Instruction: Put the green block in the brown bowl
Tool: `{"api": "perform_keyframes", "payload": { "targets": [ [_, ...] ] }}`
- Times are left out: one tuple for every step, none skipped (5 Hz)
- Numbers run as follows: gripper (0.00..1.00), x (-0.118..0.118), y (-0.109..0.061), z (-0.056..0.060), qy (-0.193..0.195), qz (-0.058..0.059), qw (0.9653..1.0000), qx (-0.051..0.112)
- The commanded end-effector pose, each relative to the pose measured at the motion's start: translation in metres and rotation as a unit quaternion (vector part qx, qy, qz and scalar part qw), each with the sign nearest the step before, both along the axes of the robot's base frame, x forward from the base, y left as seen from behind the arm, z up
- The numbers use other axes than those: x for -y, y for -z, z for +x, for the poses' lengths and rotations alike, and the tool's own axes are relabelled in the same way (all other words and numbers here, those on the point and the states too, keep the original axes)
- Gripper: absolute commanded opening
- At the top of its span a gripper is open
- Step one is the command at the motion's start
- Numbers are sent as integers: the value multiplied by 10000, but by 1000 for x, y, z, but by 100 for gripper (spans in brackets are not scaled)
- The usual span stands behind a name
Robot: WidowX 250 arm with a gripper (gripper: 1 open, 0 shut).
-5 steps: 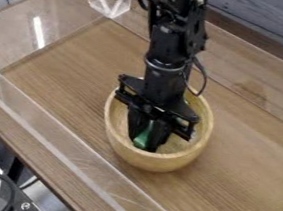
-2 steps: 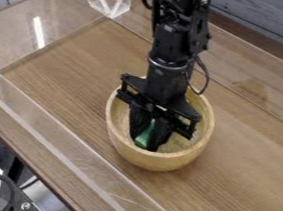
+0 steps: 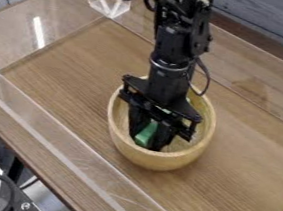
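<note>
Block (image 3: 144, 133) is sitting inside the bowl (image 3: 191, 152) — gripper (image 3: 155, 132) jaws seemingly parting around it; the gripper is staying low in the bowl.

— How much of the green block (image 3: 144, 133) can you see?

— Only a sliver; the gripper (image 3: 155, 132) covers the rest, inside the brown bowl (image 3: 124, 146).

— Do the jaws touch it?

— Too dark and small to tell.

— The arm?

— Its upper part runs off the top edge. The bench (image 3: 84, 58) is cut off at the right.
</note>
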State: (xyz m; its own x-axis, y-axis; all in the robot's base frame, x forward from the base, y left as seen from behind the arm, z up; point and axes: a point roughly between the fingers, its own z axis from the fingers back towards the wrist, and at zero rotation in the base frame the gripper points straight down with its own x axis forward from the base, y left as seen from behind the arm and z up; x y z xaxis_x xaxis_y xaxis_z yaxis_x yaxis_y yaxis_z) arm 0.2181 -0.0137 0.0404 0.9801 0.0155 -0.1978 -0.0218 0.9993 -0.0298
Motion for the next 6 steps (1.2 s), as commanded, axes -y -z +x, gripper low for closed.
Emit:
{"api": "perform_keyframes", "payload": {
  "targets": [
    [100, 0, -14, 14, -8, -3, 9997, 261],
    [100, -1, -32, 15, -45, -63, 9991, 422],
    [100, -3, -58, 18, -97, -129, 9975, 692],
    [100, -7, -90, 23, -165, -166, 9953, 940],
    [100, -16, -113, 28, -259, -164, 9932, 1121],
    [100, -24, -120, 30, -328, -144, 9922, 1196]
  ]
}}
